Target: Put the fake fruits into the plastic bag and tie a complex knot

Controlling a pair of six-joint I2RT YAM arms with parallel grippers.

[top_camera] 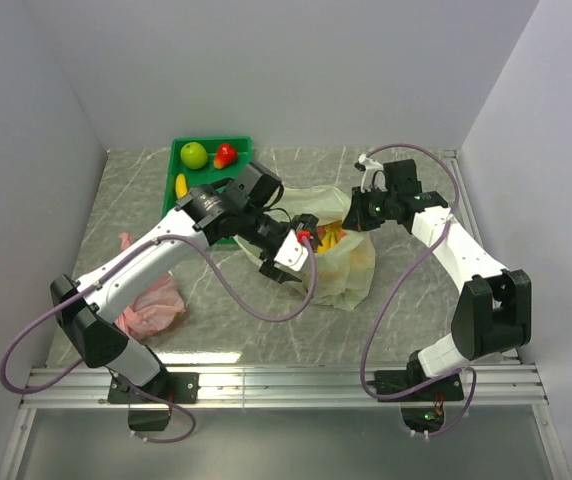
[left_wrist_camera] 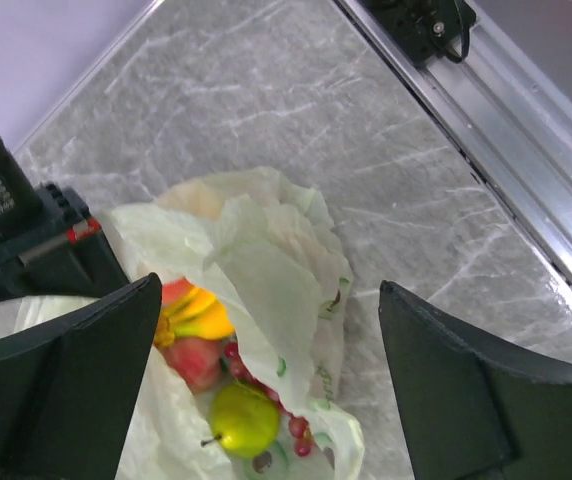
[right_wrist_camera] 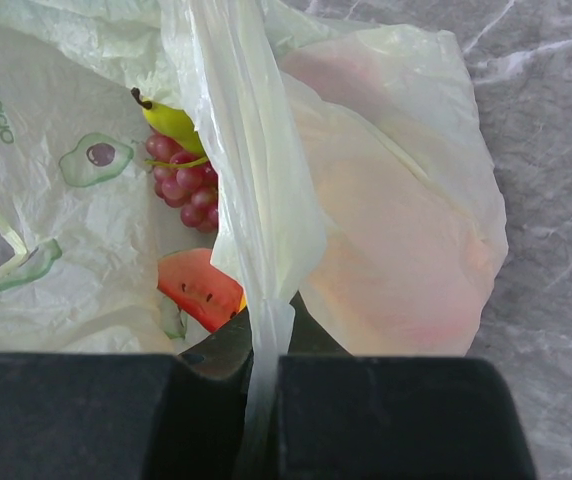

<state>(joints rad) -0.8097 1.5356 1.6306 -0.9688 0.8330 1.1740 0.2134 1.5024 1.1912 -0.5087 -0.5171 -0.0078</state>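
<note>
Fingers [right_wrist_camera: 396, 420] of the right gripper [right_wrist_camera: 263, 385] are pinched on a strip of the plastic bag [right_wrist_camera: 396, 200], which lies on the table [top_camera: 286, 345] holding grapes [right_wrist_camera: 181, 185], a watermelon slice [right_wrist_camera: 201, 290] and a banana [right_wrist_camera: 171, 122]; the left gripper [left_wrist_camera: 266, 310] hovers above it, fingers spread wide.

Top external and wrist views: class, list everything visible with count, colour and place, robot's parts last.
plastic bag: 1, pale green, table centre
grapes: 1 bunch, dark red, in bag
watermelon slice: 1, red, in bag
green apple: 1, on tray
pear: 1, yellow-green, in bag
bananas: 2, yellow, one on tray, one in bag
peach: 1 seen, orange-pink, in bag
small red fruit: 1, on tray
tray: 1, green, far left
pink bag: 1, crumpled, near left
table: 1, grey marble
left fingers: open, over bag
right fingers: shut on bag edge
</note>
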